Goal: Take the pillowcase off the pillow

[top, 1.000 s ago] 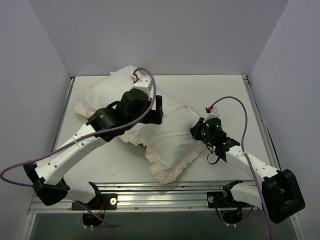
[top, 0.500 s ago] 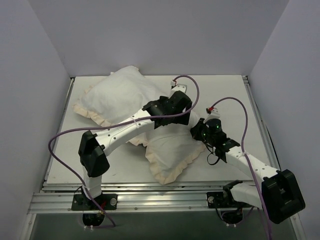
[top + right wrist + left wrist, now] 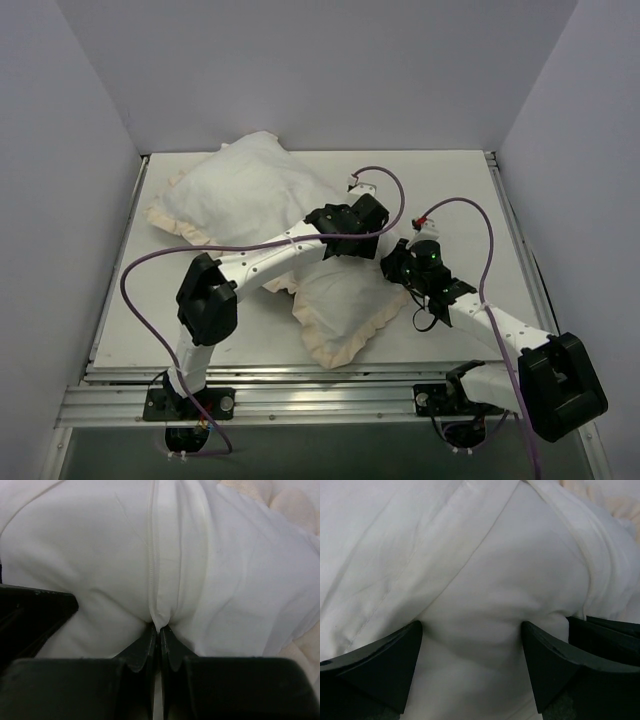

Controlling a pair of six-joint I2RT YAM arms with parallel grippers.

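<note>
**Position of the work.** The pillowcase [image 3: 255, 190] is lying across the table [image 3: 450, 185] with its white reverse outward and its cream frill [image 3: 345, 345] showing along the near edges. It is running from the far left toward the centre. It is swelling plumply, so the pillow is judged to be sitting inside it. No surface can be confirmed as bare pillow.

**Right arm.** The right fingers [image 3: 160, 637] are clamping shut on a narrow pinch of white cloth, taken on a stitched hem [image 3: 152, 555] that is rising straight up from the tips. Judgement: this grip is anchoring one lip of the cover's opening so the cloth is not sliding while the other arm is working.

**Left arm.** The left fingers [image 3: 352, 235] are standing wide apart, gripping nothing, and pressing down just beside the right ones, with white cloth bulging up between them. A folded flap edge [image 3: 470, 550] is crossing diagonally just beyond the tips. Judgement: they are being set astride the bulge to take the opposite lip or the filling beneath. Which layer they are meeting cannot be told.

**Progress.** Removal is not yet showing, as the cover is enclosing the full bulk.

**Risk.** Pinching both layers together would be dragging pillow and cover as one.
</note>
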